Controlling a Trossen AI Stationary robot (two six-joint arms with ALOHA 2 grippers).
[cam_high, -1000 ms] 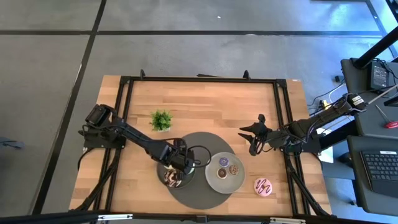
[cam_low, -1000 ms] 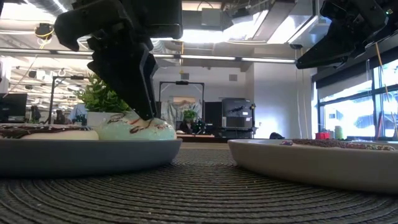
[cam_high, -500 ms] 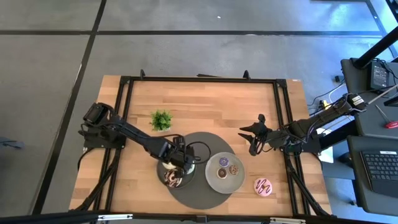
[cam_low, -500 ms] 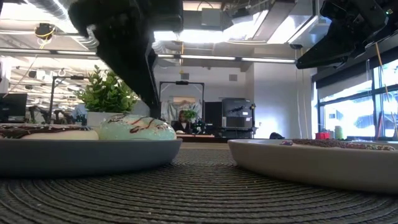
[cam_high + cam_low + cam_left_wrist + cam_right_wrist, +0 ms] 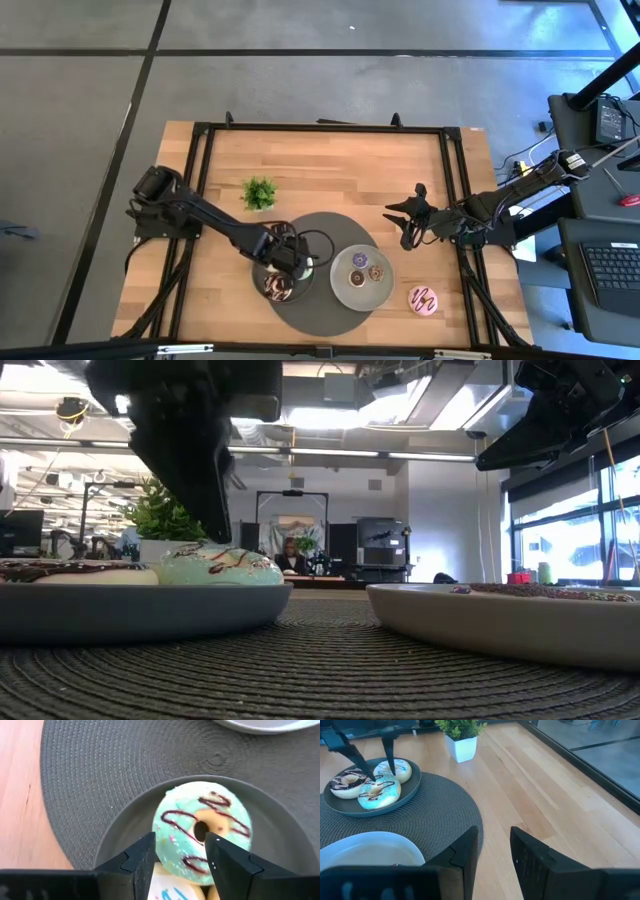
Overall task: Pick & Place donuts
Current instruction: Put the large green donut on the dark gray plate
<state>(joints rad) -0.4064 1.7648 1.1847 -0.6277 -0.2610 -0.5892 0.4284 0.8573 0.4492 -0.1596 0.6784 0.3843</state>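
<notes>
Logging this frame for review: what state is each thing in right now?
pale green donut: flat on the dark plate, released
chocolate donut: on the same plate
white donut: on the same plate
pink donut: on bare table, not yet placed
left gripper: open, empty, above the green donut
right gripper: empty, hovering at the table's right side

pale green donut: dark drizzle | chocolate donut: white drizzle | plate: grey | mat: dark grey

Even, bright daylight; ceiling lights glare (low view), silhouetting the blurred left gripper.
</notes>
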